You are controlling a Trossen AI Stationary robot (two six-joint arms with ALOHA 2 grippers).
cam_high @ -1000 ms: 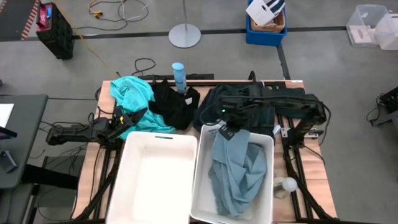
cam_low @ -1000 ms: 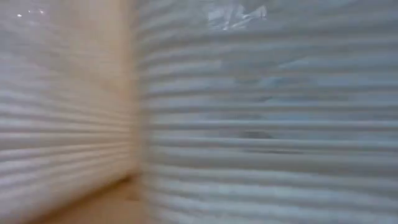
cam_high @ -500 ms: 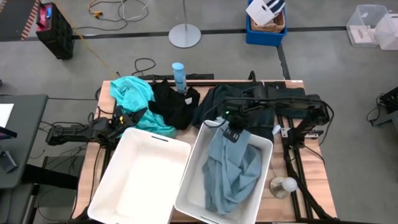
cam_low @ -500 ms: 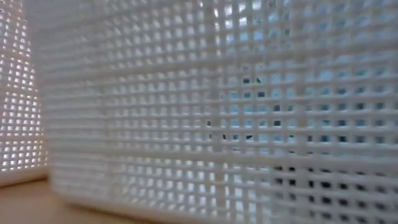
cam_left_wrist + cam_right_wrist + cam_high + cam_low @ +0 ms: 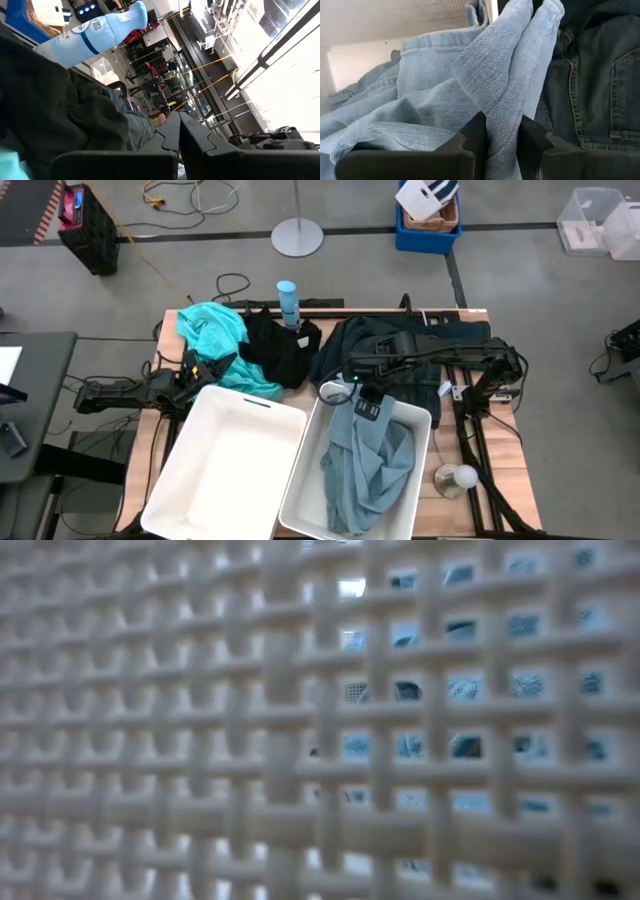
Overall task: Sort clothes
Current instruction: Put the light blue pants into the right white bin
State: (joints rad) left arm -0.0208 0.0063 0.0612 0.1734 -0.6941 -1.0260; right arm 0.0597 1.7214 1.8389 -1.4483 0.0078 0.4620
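A pale grey-blue garment (image 5: 368,465) lies in the right white bin (image 5: 300,500). My right gripper (image 5: 366,406) is over that bin's far rim, shut on the garment (image 5: 470,80). The left white bin (image 5: 225,470) holds nothing that shows. A turquoise garment (image 5: 213,330), a black one (image 5: 280,352) and a dark one (image 5: 395,340) lie on the table's far part. My left gripper (image 5: 196,372) lies shut at the table's left, beside the turquoise garment; its closed fingers (image 5: 172,135) show in the left wrist view. My right gripper pinches a raised fold of the pale grey-blue garment (image 5: 502,117) between its two fingers (image 5: 476,134), more than one layer. The fingers come from the far side, slanting down. The fold runs up from the fingers; the rest of the garment lies slack in the right bin.
A slim blue bottle (image 5: 287,302) stands at the far edge between the garments. A white round thing (image 5: 462,476) lies on the table right of the right bin. The bin's mesh wall (image 5: 300,740) fills the low view. Dark jeans (image 5: 592,85) lie beside the held fold.
Both bins have slid toward the table's near left and turned askew, the right one coming close to the low camera. My right gripper, still shut on the pale garment, has moved a little toward the near edge.
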